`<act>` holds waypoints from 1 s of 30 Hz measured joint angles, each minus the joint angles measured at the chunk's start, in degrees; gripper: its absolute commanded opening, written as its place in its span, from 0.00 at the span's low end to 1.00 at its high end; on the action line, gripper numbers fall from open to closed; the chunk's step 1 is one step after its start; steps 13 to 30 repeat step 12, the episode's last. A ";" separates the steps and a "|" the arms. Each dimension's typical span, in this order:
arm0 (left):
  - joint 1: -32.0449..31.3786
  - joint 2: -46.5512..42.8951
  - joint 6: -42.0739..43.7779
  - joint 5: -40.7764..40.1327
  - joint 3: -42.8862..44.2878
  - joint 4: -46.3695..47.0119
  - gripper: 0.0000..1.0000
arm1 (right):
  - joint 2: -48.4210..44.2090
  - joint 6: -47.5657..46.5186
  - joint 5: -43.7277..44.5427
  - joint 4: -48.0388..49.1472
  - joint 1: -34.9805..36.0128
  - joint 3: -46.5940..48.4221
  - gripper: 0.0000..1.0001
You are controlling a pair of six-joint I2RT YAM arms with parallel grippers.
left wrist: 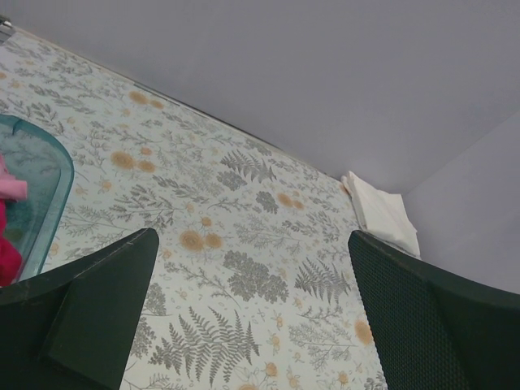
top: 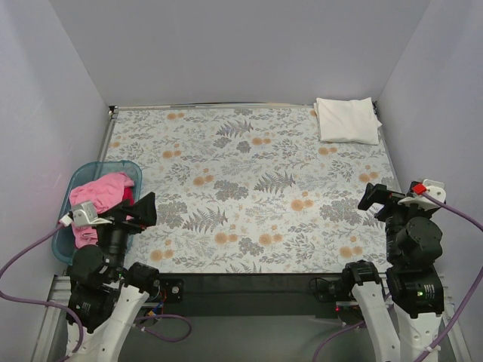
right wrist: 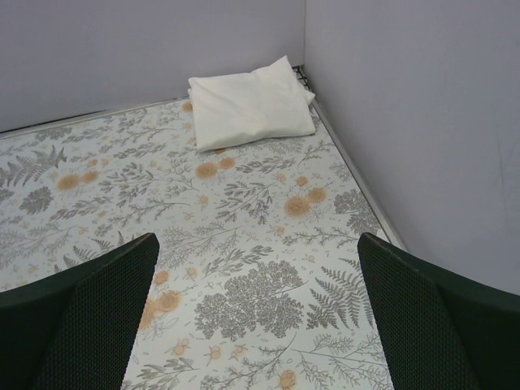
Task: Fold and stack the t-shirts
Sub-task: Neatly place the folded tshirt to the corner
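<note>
- One folded white fabric t-shirt [top: 347, 121], far right corner of floral-print table [top: 249, 211].
- One crumpled pink fabric t-shirt [top: 102, 197], in teal plastic basket [top: 113, 164].
- Left gripper [left wrist: 252, 234], right gripper [right wrist: 256, 237]: spread wide, empty.

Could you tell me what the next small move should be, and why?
Probably swing the left claw over the teal basket and lower it onto the pink t-shirt: that claw is open and empty, the white t-shirt already lies folded, and the pink one is crumpled.

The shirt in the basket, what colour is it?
The shirt is pink; the top view shows it best.
</note>
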 measured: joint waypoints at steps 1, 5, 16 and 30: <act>0.00 -1.11 0.02 0.02 -0.66 0.39 0.98 | -0.70 -0.35 -0.02 0.68 0.00 -0.61 0.98; 0.02 -2.71 0.00 0.02 -2.62 2.49 0.98 | -2.62 -1.53 -0.04 2.56 0.00 -2.23 0.98; 0.00 -2.71 0.04 -0.90 -6.25 3.69 0.98 | -4.22 -2.51 -0.94 4.31 0.00 -4.02 0.98; 0.00 -2.71 0.04 -0.90 -6.25 3.69 0.98 | -4.22 -2.51 -0.94 4.31 0.00 -4.02 0.98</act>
